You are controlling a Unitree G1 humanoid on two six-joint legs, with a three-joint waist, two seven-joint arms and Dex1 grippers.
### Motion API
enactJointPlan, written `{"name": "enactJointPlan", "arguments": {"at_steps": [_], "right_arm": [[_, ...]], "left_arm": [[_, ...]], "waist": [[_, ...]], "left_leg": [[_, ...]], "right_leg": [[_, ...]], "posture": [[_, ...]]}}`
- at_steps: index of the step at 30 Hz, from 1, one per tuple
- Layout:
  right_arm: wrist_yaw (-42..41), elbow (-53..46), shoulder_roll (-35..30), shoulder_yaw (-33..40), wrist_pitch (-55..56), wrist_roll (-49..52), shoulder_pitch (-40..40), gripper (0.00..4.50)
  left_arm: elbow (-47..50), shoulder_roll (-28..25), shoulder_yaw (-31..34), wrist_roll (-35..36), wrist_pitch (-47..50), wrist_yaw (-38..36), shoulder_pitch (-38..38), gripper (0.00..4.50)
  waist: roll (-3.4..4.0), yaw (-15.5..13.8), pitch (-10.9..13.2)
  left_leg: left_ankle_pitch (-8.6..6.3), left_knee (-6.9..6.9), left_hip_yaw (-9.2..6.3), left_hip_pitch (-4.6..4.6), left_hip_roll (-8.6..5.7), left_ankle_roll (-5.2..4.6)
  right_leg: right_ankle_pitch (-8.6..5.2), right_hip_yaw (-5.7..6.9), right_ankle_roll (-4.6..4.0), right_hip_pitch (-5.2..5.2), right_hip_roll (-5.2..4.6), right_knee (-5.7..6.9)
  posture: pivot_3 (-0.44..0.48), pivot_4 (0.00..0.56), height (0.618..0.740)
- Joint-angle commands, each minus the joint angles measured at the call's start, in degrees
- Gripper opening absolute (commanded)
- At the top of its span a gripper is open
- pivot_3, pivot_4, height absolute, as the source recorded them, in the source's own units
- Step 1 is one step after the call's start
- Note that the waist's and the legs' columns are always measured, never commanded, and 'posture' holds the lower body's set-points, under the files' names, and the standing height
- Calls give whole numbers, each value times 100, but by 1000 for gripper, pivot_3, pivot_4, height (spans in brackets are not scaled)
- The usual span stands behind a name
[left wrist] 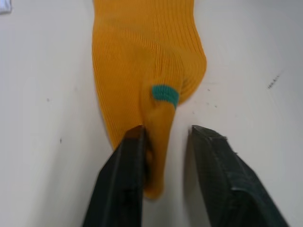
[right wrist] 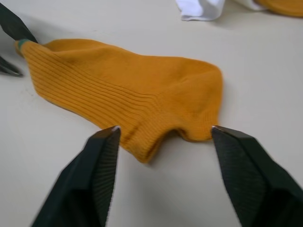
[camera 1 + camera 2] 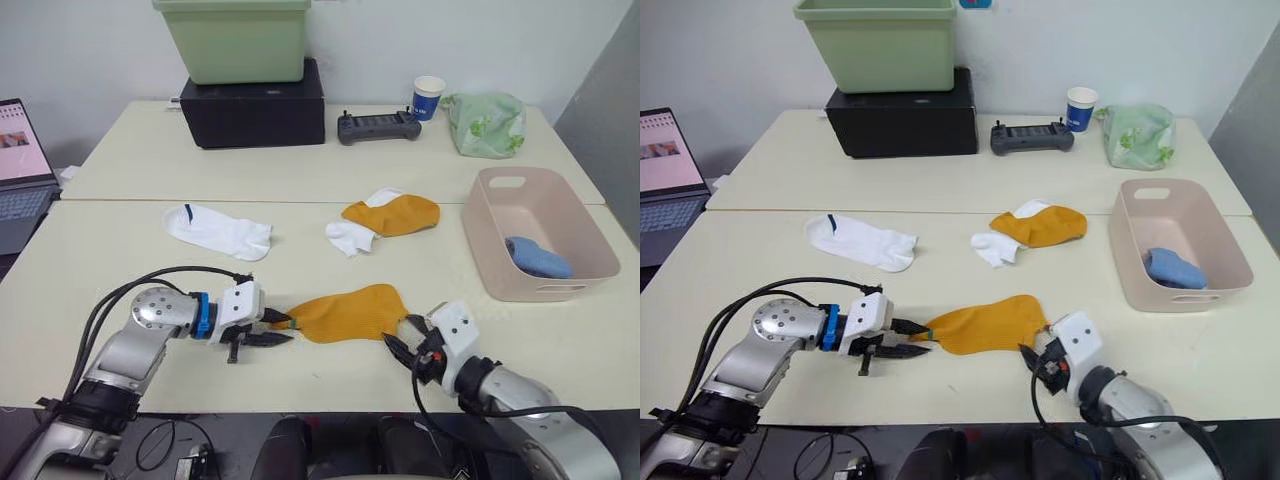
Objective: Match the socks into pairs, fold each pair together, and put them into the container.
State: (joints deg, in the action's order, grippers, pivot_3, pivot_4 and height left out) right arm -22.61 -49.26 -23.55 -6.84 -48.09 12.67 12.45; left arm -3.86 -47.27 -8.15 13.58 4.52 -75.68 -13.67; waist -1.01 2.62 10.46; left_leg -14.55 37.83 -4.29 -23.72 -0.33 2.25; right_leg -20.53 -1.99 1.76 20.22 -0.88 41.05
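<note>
A mustard-orange sock [image 3: 345,312] with a green tab [image 1: 165,93] lies flat near the table's front edge, between my two grippers. My left gripper [image 3: 278,328] is at its left tip, open, and the tab end lies between the fingers [image 1: 128,161], against one of them. At the sock's right end my right gripper [image 3: 402,337] stands wide open, its fingertips [image 2: 106,142] on either side of the hem. Farther back lie a white sock [image 3: 218,230] and a second mustard sock [image 3: 395,214] overlapping another white one [image 3: 350,237]. The pink container [image 3: 478,225] at the right holds a light blue sock [image 3: 538,257].
Along the back stand a green tub [image 3: 235,38] on a black box [image 3: 255,110], a black controller [image 3: 378,127], a paper cup [image 3: 428,97] and a green-and-white cloth bundle [image 3: 486,124]. A laptop [image 3: 20,170] sits at the far left.
</note>
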Motion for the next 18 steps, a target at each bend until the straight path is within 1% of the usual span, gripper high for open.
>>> {"name": "enactJointPlan", "arguments": {"at_steps": [1, 3, 5, 6, 8, 10, 14, 17, 18], "right_arm": [[-226, -445, -354, 84, 248, 44, -101, 4500], [-321, -501, -612, 88, 311, 0, -161, 4500], [-434, -520, -933, 28, 398, -105, -226, 4500], [-458, -519, -1050, -1, 446, -148, -250, 4500], [-560, -515, -1283, -72, 500, -163, -299, 4500], [-694, -552, -1529, -152, 601, -208, -258, 4500], [-793, -537, -1931, -230, 929, -528, -241, 4500], [-840, -491, -2064, -192, 1097, -632, -255, 4500], [-855, -469, -2117, -191, 1154, -686, -261, 4500]], "left_arm": [[23, -301, 418, 164, -7, -109, 15, 3009], [-55, -417, 547, 236, -231, -275, -24, 3682], [-101, -373, 622, 292, -793, -459, -56, 4340], [-124, -337, 637, 302, -1048, -526, -67, 4463], [6, -227, 497, 321, -1529, -738, -16, 4463], [85, -31, 303, 181, -1947, -742, -16, 4463], [-280, 577, 27, -395, -3009, -264, -321, 4463], [-542, 886, -174, -674, -3505, -33, -494, 4463], [-606, 972, -228, -773, -3638, 72, -533, 4290]], "waist": [[0, -2, 0], [-1, -9, 1], [-1, -29, 1], [-1, -45, 1], [-1, -74, 1], [-1, -80, 1], [-3, -93, 2], [-5, -95, 1], [-5, -94, 1]], "left_leg": [[0, 0, -1, 0, 0, 0], [0, 2, 1, -2, -2, 0], [0, 3, 2, -3, -2, 0], [0, 3, 3, -3, -3, 0], [0, 3, 4, -4, -3, 0], [0, 3, 6, -6, -4, 0], [0, 8, 7, -7, -7, 0], [0, 10, 6, -8, -8, 0], [0, 9, 7, -7, -8, 0]], "right_leg": [[0, 1, 0, -1, 0, 0], [0, 0, 0, -1, -1, -2], [0, -1, 0, -1, -3, -4], [0, 0, 0, -2, -4, -5], [0, 0, 0, -2, -5, -7], [0, -1, 0, -2, -6, -9], [0, -2, 0, -5, -9, -10], [1, 0, 0, -5, -8, -10], [1, -1, 0, -5, -8, -10]], "posture": [[0, 150, 720], [0, 150, 720], [0, 150, 720], [0, 150, 720], [0, 150, 720], [0, 150, 720], [0, 150, 720], [0, 150, 720], [0, 150, 720]]}}
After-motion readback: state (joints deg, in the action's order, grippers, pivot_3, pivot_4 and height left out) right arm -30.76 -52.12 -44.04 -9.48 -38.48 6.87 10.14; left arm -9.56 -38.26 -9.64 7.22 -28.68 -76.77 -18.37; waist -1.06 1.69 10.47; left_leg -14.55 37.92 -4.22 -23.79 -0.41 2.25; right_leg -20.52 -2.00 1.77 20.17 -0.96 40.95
